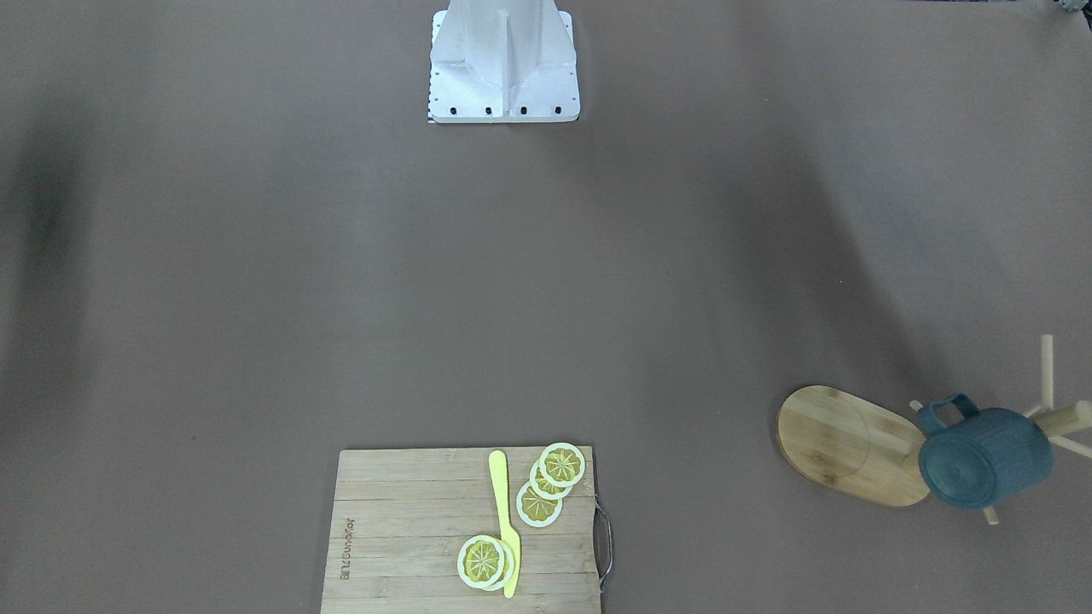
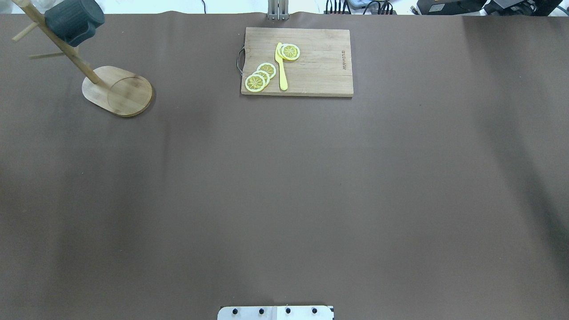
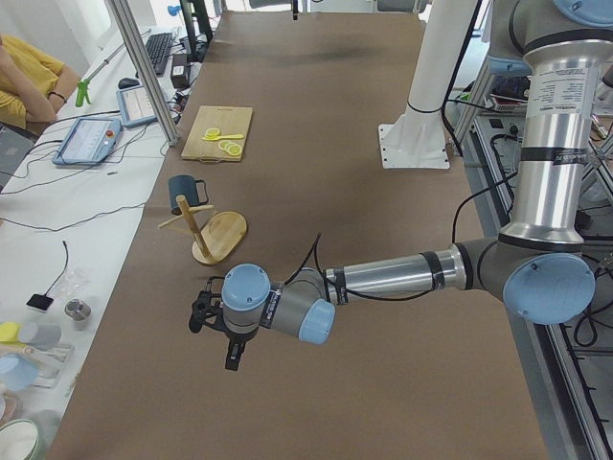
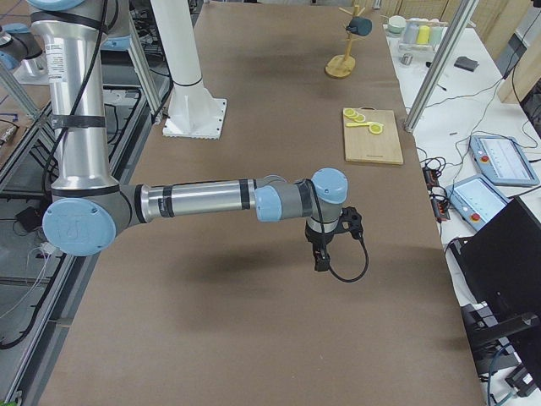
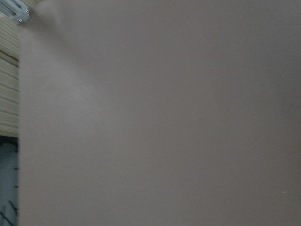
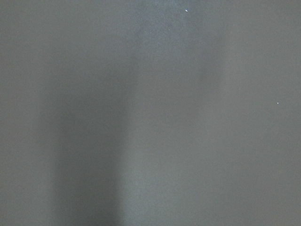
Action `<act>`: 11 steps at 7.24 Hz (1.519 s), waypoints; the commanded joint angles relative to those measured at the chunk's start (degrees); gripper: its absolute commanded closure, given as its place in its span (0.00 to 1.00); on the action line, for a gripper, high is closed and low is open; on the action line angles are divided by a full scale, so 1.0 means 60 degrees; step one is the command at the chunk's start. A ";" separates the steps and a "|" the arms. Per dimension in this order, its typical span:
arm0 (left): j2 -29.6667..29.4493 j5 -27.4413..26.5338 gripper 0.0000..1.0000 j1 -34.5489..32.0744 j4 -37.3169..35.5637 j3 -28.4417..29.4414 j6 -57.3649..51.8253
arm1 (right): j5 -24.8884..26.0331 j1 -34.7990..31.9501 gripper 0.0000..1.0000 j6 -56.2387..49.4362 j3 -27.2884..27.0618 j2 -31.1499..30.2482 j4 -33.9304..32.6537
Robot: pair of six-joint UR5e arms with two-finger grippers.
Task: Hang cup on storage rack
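Note:
The dark blue-grey cup (image 1: pixel 985 456) hangs by its handle on a peg of the storage rack (image 1: pixel 853 443), a wooden mug tree with an oval bamboo base. Both show in the overhead view, cup (image 2: pixel 73 20) and rack (image 2: pixel 118 91), at the far left, in the exterior left view (image 3: pixel 182 192) and far off in the exterior right view (image 4: pixel 359 25). My left gripper (image 3: pixel 228 356) shows only in the exterior left view, hanging above the table away from the rack. My right gripper (image 4: pixel 321 258) shows in the exterior right view and, far off, at the top of the exterior left view. I cannot tell whether either is open or shut.
A rectangular wooden cutting board (image 2: pixel 320 75) holds lemon slices (image 2: pixel 260 78) and a yellow knife (image 2: pixel 281 66) at the far middle. The robot's white base (image 1: pixel 503 64) stands at the near edge. The right wrist view shows only brown table surface, the left one mostly that.

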State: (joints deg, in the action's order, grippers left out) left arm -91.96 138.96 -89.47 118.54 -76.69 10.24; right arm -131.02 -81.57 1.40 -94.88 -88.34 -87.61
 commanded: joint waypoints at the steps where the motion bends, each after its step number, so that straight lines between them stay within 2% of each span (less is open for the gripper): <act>1: 0.0149 0.1536 0.02 0.0000 -0.0216 -0.0500 0.2063 | -0.0283 0.0001 0.00 0.0074 -0.0008 0.0001 0.0012; 3: 0.0427 0.1421 0.02 0.0029 -0.0129 -0.0884 0.2134 | -0.0444 0.0001 0.00 0.0074 -0.0037 0.0001 0.0012; 4: 0.0472 0.1246 0.02 0.0087 -0.0113 -0.0987 0.1508 | -0.0415 0.0001 0.00 0.0074 -0.0081 0.0001 0.0026; 6: 0.0764 0.0239 0.02 0.0146 -0.0186 -0.0973 -0.0438 | -0.0328 0.0001 0.00 0.0045 -0.0081 -0.0013 0.0026; 8: 0.0795 -0.0059 0.02 0.0161 -0.0187 -0.0930 -0.0461 | -0.0313 0.0001 0.00 0.0045 -0.0110 -0.0013 0.0041; 11: 0.0883 0.0013 0.02 0.0176 -0.0201 -0.0973 -0.0344 | -0.0312 -0.0057 0.00 0.0045 -0.0081 -0.0028 0.0027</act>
State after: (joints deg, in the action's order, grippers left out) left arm -86.84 138.79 -88.48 117.37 -82.39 7.97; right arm -132.90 -81.64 1.67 -95.50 -88.49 -87.38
